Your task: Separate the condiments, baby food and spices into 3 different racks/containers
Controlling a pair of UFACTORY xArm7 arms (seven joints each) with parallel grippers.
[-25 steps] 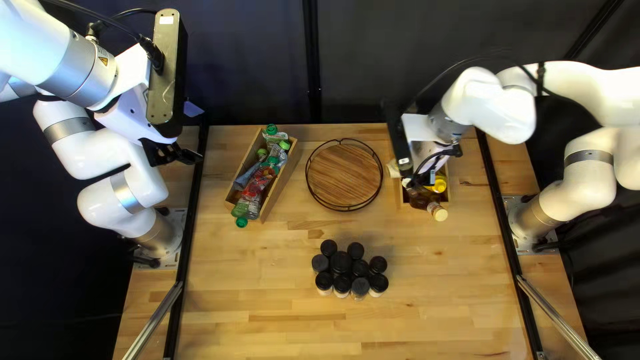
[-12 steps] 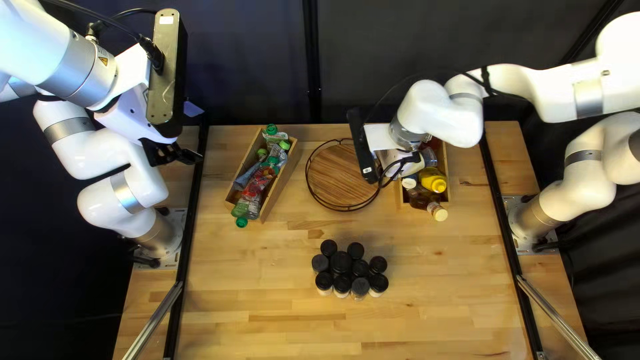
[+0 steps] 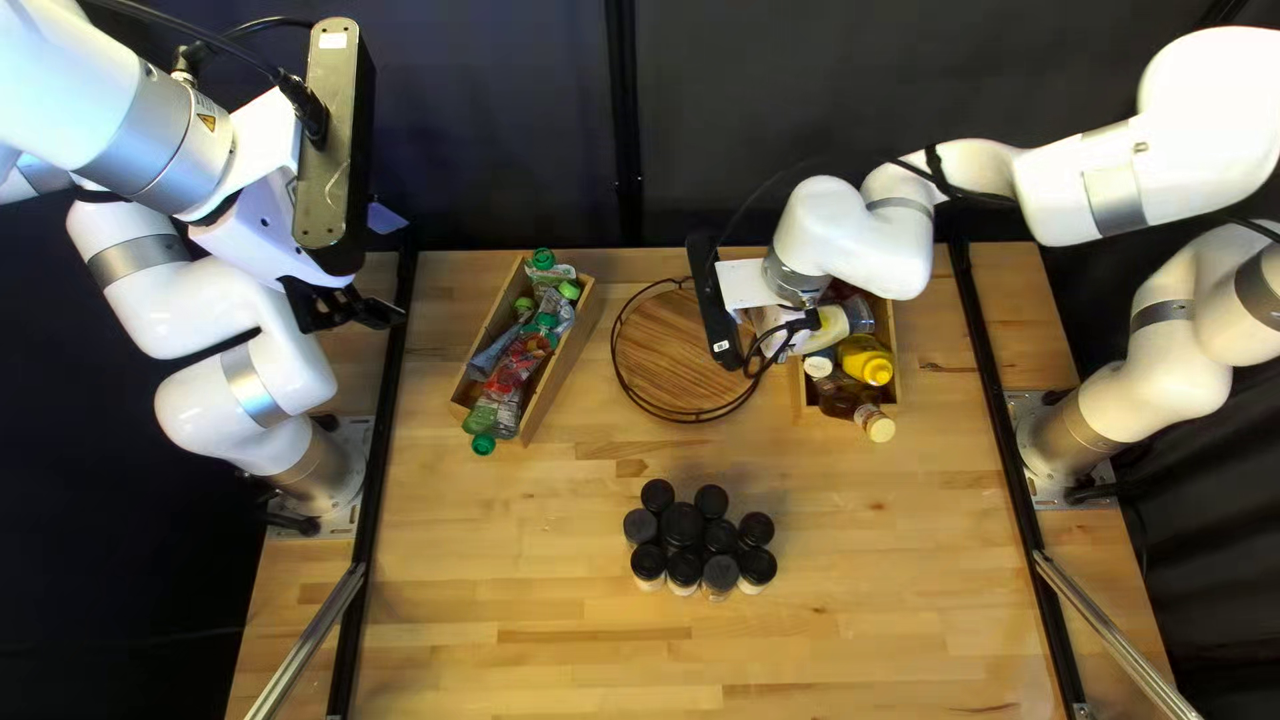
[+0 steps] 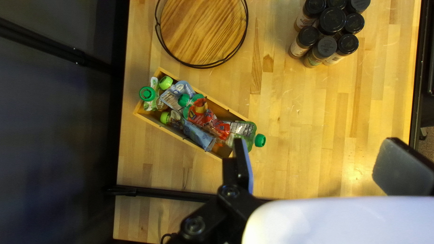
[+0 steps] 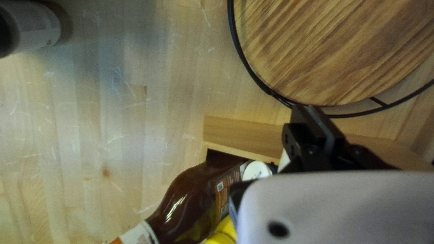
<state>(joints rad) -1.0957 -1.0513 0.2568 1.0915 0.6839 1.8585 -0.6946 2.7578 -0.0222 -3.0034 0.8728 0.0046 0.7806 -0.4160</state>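
While the spice jars point(image 3: 683, 527) stand grouped on the table point(image 3: 534, 574), baby-food pouches point(image 3: 507, 380) occupy the left box point(image 3: 566, 350). The round tray point(image 3: 683, 350) lies between boxes; condiment bottles point(image 3: 867, 363) occupy the right box point(image 3: 896, 350). Right gripper point(image 3: 778, 334): near these bottles, opening indeterminable. Left gripper point(image 3: 354, 311): raised, fingers set wide.

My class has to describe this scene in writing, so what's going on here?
Two robot arms are sorting groceries. The right gripper is down at the box of sauce bottles, beside the round wooden tray; whether it holds anything is hidden. The left gripper hangs open, off to the side of the narrow box of food pouches. The spice jars stand grouped on the table, not yet on the tray.
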